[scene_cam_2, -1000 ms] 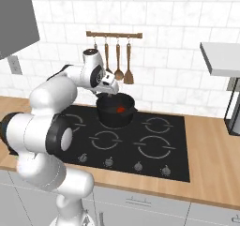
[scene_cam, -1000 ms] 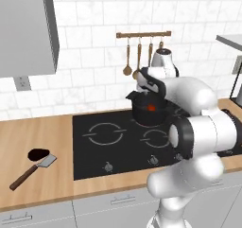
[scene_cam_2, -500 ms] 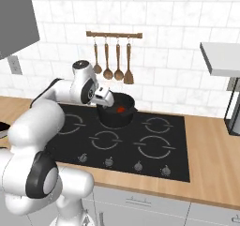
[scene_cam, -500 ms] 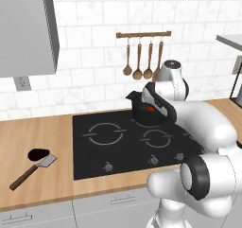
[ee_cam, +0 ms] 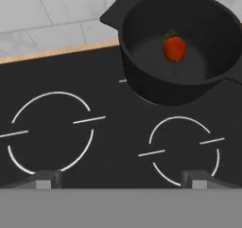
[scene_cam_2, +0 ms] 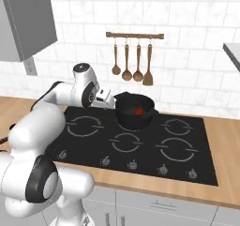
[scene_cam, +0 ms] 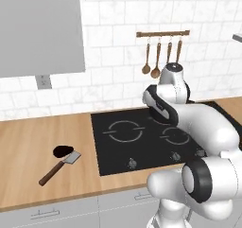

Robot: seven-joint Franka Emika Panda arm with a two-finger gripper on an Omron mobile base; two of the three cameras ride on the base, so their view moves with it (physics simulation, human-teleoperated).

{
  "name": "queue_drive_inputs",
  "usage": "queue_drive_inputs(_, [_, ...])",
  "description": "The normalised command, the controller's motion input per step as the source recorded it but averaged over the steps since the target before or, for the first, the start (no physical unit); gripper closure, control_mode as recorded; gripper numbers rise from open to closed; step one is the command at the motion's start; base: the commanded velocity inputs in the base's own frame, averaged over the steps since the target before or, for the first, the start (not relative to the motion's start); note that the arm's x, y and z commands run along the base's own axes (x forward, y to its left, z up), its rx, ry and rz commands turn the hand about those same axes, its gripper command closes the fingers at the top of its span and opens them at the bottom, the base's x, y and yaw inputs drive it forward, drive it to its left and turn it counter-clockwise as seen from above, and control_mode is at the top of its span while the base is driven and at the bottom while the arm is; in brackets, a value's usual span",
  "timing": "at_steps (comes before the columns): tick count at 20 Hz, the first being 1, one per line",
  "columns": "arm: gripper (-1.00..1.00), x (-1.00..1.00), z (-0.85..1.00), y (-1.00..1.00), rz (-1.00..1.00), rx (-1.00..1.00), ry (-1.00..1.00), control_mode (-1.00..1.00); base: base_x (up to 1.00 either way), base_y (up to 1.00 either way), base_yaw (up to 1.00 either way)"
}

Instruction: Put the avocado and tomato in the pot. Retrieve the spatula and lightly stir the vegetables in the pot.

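Tomato [ee_cam: 174,48] already in pot [scene_cam_2: 134,111]. Avocado [scene_cam: 62,151] at lower left of left base view, touching spatula [scene_cam: 59,162] blade, far left of gripper [ee_cam: 121,179]. Jaws wide, empty, over hob.

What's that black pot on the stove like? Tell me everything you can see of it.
The pot is round, deep and matte black, with a plain rim and a short flat handle jutting from one side; a second stub shows on the opposite side. It stands upright on a rear burner of the black stove, close to the tiled wall. It has no lid. Inside, a small red tomato with a green stem rests on its bottom. Nothing else touches the pot.
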Motion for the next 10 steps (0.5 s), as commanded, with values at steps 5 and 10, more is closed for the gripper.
queue_drive_inputs(5, [-1.0,0.0,0.0,0.0,0.0,0.0,0.0,1.0,0.19,0.77,0.0])
queue_drive_inputs(10, [-1.0,0.0,0.0,0.0,0.0,0.0,0.0,1.0,0.65,0.15,0.0])
